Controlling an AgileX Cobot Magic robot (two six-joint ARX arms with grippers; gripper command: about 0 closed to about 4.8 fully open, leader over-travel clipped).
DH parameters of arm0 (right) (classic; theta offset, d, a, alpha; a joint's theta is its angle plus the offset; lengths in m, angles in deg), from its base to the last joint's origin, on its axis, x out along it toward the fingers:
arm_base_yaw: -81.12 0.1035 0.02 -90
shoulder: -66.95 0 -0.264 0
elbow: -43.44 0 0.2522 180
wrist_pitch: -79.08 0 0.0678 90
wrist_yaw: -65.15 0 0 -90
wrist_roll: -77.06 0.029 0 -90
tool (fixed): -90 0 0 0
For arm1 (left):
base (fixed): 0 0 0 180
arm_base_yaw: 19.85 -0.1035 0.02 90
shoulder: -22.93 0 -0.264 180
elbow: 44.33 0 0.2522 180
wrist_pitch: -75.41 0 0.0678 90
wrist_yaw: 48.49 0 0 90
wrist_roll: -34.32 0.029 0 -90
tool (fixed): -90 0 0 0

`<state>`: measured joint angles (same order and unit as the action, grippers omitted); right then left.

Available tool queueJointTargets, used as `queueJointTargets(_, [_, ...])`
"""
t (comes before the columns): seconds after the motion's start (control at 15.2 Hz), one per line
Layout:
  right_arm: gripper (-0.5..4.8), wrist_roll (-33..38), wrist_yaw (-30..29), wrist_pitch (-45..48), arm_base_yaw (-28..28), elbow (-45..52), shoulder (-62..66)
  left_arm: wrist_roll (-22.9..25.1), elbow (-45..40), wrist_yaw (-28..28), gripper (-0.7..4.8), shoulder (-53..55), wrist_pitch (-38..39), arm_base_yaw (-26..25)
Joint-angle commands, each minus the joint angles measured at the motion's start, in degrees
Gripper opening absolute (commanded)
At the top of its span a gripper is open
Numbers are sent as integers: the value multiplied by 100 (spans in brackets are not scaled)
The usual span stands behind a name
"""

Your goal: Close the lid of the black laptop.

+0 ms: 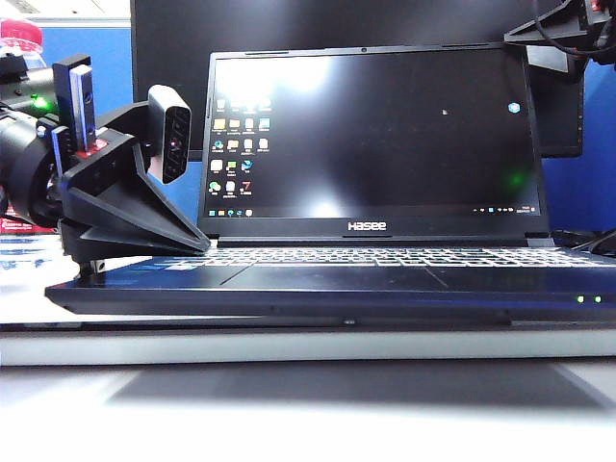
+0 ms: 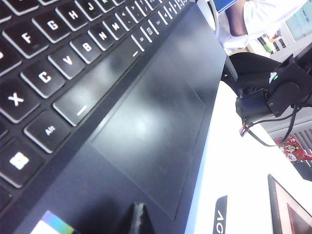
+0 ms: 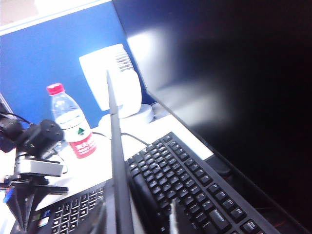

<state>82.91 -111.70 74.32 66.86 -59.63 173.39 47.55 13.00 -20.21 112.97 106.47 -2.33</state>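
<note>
The black laptop (image 1: 327, 289) stands open in the middle of the table, with its lid (image 1: 375, 125) upright and the screen lit. My left gripper (image 1: 197, 245) lies low at the laptop's left side. Its jaws are shut, tips together over the palm rest beside the trackpad (image 2: 151, 126), holding nothing (image 2: 139, 207). My right gripper (image 1: 563, 43) hangs at the lid's top right corner. In the right wrist view the lid (image 3: 117, 156) shows edge-on as a thin dark strip. The right gripper (image 3: 138, 207) is open astride it, one finger (image 3: 172, 214) behind the lid and one in front.
A large black monitor (image 1: 164, 58) stands behind the laptop with a separate black keyboard (image 3: 195, 185) at its foot. A water bottle (image 3: 73, 122) and a white appliance (image 3: 117, 78) stand by the blue partition. A colour sticker (image 2: 51, 224) marks the palm rest.
</note>
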Motion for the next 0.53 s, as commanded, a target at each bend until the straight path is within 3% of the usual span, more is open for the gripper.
queueJointTargets(0.07, [164,22,-186,-42,4,-20,-35,-17,-120,402,-5,216,-101,22])
queueJointTargets(0.26, [36,17,-205,-83,7,-20,-35,-20,-120,407,-5,216,-131,22])
queueJointTargets(0.53, [16,17,-227,-114,48,-20,-35,-149,-120,662,-5,216,-240,22])
